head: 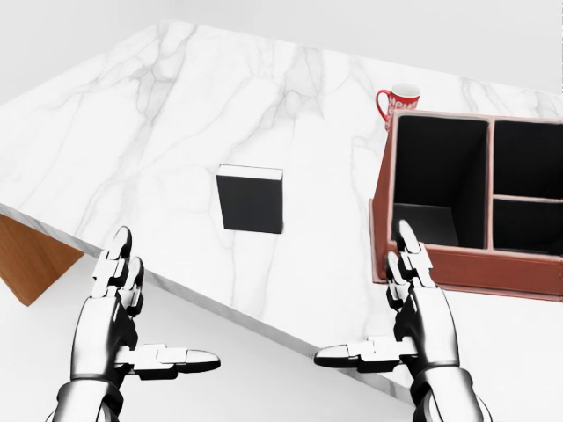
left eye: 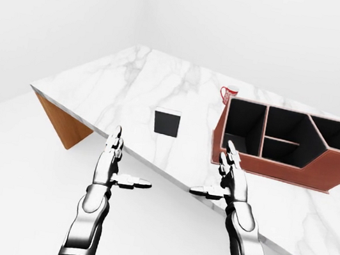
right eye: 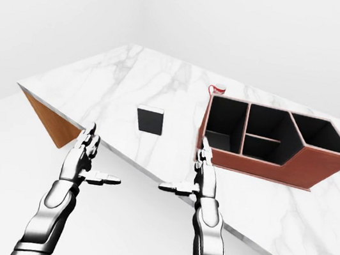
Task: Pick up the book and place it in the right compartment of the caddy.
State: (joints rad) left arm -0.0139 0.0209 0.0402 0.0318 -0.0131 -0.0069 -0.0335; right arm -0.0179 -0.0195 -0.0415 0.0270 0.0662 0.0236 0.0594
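My left hand (head: 119,303) and right hand (head: 413,299) hovering open-fingered, gripping nothing, book (head: 251,200) standing on tabletop (head: 158,114), left of caddy (head: 457,268)

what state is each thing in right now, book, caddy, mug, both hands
book: standing upright on the marble counter, closed, untouched
caddy: upright on the counter, visible compartments empty
mug: upright, just beyond the caddy's left end
left hand: open, empty, off the counter edge
right hand: open, empty, near the caddy's left compartment
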